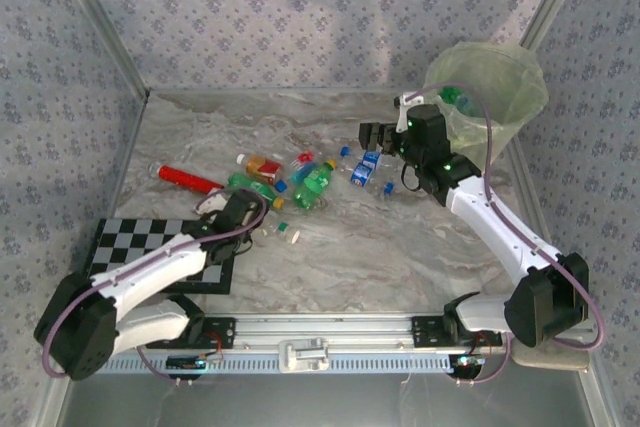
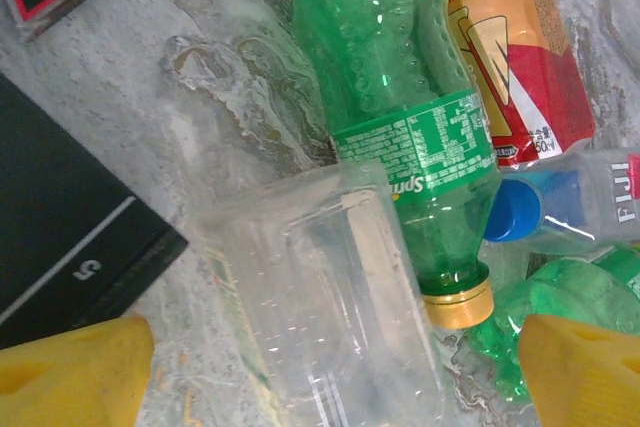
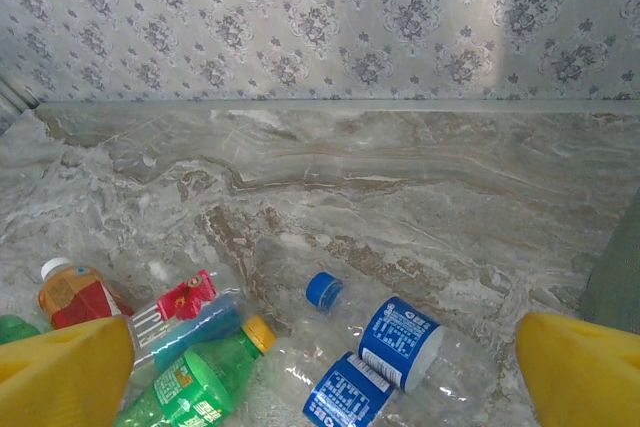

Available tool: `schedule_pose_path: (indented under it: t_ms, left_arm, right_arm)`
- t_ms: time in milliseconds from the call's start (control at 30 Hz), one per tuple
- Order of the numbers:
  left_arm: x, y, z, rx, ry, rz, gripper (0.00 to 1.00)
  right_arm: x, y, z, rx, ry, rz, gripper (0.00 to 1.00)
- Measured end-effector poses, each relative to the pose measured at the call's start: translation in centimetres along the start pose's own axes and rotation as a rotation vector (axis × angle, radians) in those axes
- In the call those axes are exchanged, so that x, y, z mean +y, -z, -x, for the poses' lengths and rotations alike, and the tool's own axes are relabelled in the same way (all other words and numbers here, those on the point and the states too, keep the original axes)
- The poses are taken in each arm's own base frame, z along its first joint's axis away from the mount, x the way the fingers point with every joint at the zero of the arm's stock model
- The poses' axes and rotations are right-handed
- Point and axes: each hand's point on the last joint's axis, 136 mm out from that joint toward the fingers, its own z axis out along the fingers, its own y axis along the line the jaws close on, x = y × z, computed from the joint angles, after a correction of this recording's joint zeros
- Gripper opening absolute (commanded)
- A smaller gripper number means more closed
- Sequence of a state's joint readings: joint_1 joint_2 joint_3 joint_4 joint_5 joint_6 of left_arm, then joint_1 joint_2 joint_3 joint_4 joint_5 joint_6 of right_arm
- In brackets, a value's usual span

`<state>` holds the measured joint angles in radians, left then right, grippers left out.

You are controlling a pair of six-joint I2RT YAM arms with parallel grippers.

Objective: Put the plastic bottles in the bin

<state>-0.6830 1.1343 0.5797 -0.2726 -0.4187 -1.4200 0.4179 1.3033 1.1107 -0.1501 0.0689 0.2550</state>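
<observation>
Plastic bottles lie in a loose heap mid-table: a red one point(image 1: 190, 179), an orange-red one point(image 1: 263, 167), green ones point(image 1: 312, 183) and blue-labelled clear ones point(image 1: 365, 169). My left gripper point(image 1: 250, 209) point(image 2: 330, 372) hangs low over the heap, open, its yellow fingertips point(image 2: 75, 372) on either side of a crushed clear bottle point(image 2: 330, 287) without touching it. A green Sprite bottle point(image 2: 400, 117) lies right beside it. My right gripper point(image 1: 375, 134) point(image 3: 325, 377) is open above two blue-labelled bottles point(image 3: 400, 342). The bin point(image 1: 490, 87) stands at the far right behind it, with a green bottle point(image 1: 452, 97) inside.
A black-and-white checkerboard point(image 1: 160, 247) lies under the left arm; its dark edge point(image 2: 70, 247) runs close to the clear bottle. A capped clear bottle sits in front of the heap. Patterned walls close the table at the back and sides.
</observation>
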Motion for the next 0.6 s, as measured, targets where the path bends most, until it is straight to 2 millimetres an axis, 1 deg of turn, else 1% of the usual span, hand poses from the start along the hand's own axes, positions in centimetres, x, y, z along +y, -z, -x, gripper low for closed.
schedule_pose_path:
  t_ms: [100,167,300,400,600]
  left_arm:
    - [-1.0,-0.6,-0.6,0.016,0.010,0.017,0.91]
    - [-1.1,-1.0,-1.2,0.027,0.015,0.033,0.89]
    - [-0.2,-2.1,-2.4,0.049,0.035,0.086,0.87]
    - [0.5,-2.5,-2.8,0.050,0.090,0.129,0.86]
    - [0.7,-2.7,-2.6,0.025,0.164,0.160,0.84]
  right_arm:
    - [-0.1,-0.1,-0.3,0.006,0.000,-0.002,1.00]
    - [-0.1,-0.1,-0.5,0.010,0.000,-0.003,1.00]
    - [-0.3,-0.1,-1.0,0.020,0.001,-0.009,1.00]
    - [-0.5,0.2,-1.4,0.023,0.000,-0.013,1.00]
    - [-0.8,0.5,-1.7,0.022,-0.001,-0.022,1.00]
